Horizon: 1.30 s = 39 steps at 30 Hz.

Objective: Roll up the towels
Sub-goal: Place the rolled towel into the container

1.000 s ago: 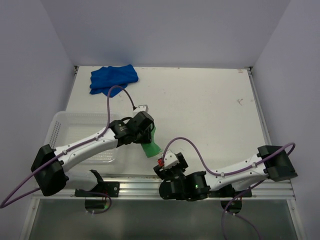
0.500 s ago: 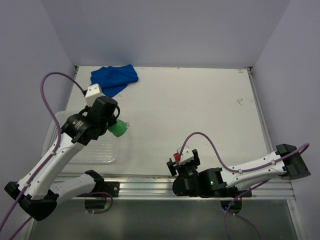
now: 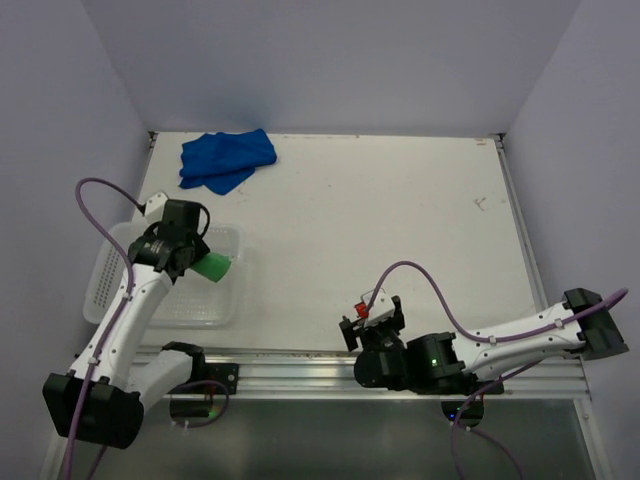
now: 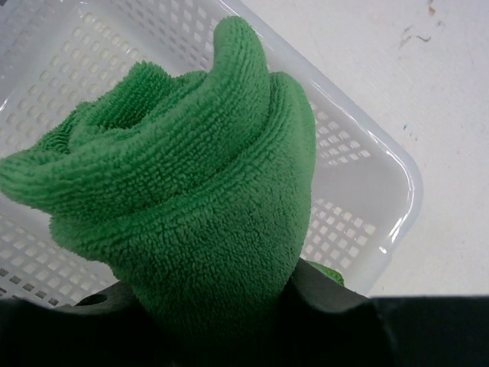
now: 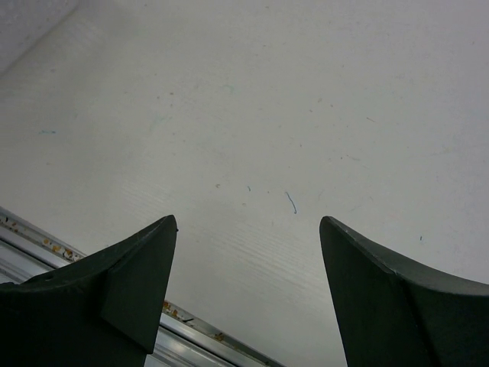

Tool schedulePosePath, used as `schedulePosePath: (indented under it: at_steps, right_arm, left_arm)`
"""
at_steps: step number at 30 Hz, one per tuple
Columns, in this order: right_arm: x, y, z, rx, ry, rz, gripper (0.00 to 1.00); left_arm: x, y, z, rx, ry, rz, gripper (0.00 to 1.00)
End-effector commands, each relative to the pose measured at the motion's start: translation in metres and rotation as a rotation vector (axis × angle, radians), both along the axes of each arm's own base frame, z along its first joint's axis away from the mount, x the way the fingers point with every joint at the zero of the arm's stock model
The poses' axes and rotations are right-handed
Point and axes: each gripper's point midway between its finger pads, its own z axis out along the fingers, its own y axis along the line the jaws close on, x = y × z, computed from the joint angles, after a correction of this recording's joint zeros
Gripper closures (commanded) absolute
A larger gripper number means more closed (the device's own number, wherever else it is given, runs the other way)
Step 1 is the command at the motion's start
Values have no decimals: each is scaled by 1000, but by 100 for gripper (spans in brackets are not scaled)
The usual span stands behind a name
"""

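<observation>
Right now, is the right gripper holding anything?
No, the right gripper is open, with only bare table showing between its fingers.

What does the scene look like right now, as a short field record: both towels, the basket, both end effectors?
green towel: rolled, gripped by left end effector, held over the basket
blue towel: crumpled, unrolled, far left corner of table
basket: white, perforated, at table's left edge
left end effector: shut on green towel
right end effector: open, holding nothing, over bare table near the front rail
</observation>
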Motion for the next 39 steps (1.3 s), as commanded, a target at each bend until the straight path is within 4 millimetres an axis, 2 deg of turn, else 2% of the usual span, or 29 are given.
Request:
schedulePosePath:
  at_steps: [1,2,3,4,6,7,12,17,23,27,30,32,39]
  right_arm:
    - [0,-1,3,39,11,-5,21]
    - [0,-1,2,38,12,-5,21]
    - [0,-2,1,28,13,-1,21]
    - [-1,-1,0,26,16,1,21]
    - [0,-1,0,23,16,-2,21]
    - [-1,-1,0,20,17,-1,21]
    - [-1,-1,-1,18,21,-4,21]
    - [-1,0,-6,1,22,-6,21]
    - [2,-1,-5,-2,21,-27,20]
    - [4,-1,-6,-5,23,-30,20]
    - [4,0,-8,-10,28,-30,20]
    - [5,-1,-9,-13,28,-33,20]
    - [6,-2,-10,-23,26,-41,20]
  left_arm:
    - [29,10,9,-47,-121,32,75]
    - [31,13,7,-61,-122,34,75]
    - [35,25,1,-69,-131,69,75]
    - [38,21,-5,-110,-127,49,75]
    - [39,37,-21,-150,-109,100,75]
    - [46,32,-29,-208,-102,78,75]
    - [58,40,-56,-279,-81,109,76]
    - [73,32,-67,-359,-131,66,70]
    - [66,33,-94,-386,-74,103,67]
    - [55,34,-121,-420,-3,124,66]
    - [50,33,-134,-446,17,127,59]
    - [51,31,-136,-464,9,115,52]
    - [53,33,-129,-451,-15,104,45]
